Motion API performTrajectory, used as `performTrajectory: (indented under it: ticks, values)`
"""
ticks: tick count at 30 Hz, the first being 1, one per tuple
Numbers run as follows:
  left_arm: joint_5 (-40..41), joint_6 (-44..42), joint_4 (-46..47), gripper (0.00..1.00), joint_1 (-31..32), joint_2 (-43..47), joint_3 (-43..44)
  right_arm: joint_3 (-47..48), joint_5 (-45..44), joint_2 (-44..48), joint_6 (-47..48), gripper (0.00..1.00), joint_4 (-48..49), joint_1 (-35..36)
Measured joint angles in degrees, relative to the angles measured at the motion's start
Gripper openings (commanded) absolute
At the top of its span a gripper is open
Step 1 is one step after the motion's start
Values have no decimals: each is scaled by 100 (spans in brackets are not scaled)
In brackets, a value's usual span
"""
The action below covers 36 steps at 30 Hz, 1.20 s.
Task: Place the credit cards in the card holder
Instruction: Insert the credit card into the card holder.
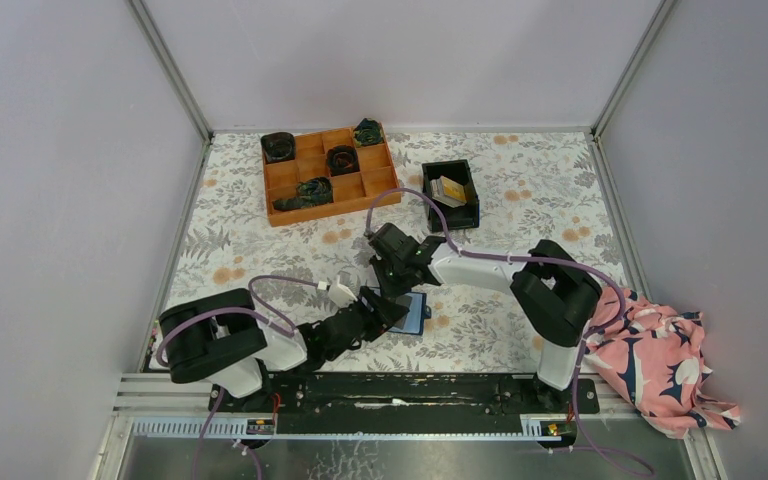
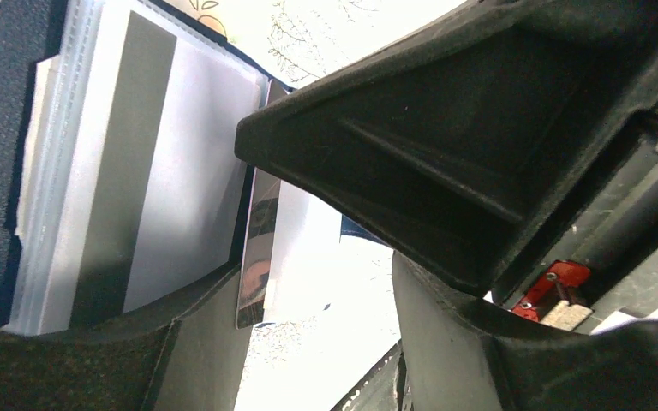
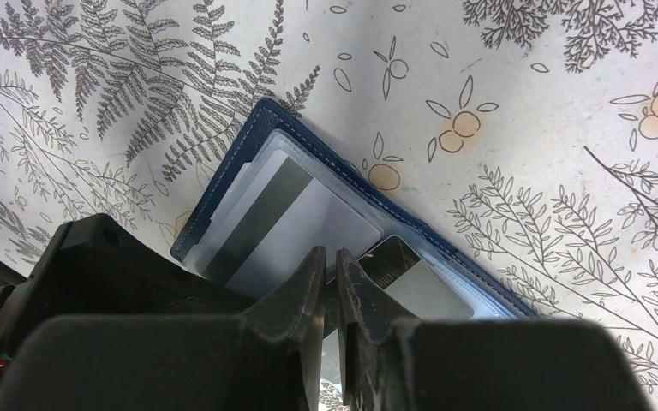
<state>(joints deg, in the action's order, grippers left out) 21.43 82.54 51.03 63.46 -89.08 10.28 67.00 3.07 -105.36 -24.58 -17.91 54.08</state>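
Credit card (image 3: 415,278): silver, mirror-shiny plastic rectangle, its far end at the holder's clear sleeves, at 4 o'clock of the fingertips.
Right end effector (image 3: 331,257): fingers nearly together, apparently pinching that card's near edge.
Card holder (image 3: 248,145): dark navy folding wallet, lying open on the fern-printed counter (image 3: 523,128); long axis 10 to 4 o'clock in the right wrist view.
Left end effector (image 1: 378,312): fingers spread wide at the holder's 9 o'clock edge; grip unclear.
Nearer arm: right.
Writing: none legible.

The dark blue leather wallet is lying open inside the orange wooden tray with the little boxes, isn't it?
Not inside the tray. The top view shows the dark blue leather wallet lying open on the leaf-patterned tablecloth, well in front of the orange wooden tray.
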Motion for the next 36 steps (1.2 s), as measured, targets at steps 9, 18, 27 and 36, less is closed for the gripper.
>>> performTrajectory:
  ticks: [9, 18, 27, 36]
  values:
    - [39, -85, -739, 69, 79, 382, 166, -162, -44, 118, 50, 16, 59, -11]
    - [68, -313, -2076, 68, 208, 1257, 223, -205, 122, 116, 85, 16, -85, 55]
    - [111, -387, -2463, 68, 258, 1495, 223, -243, 212, 116, 103, 16, -214, 57]
    - [295, -367, -2586, 61, 350, 1543, 227, -245, 273, 116, 101, 16, -249, 68]
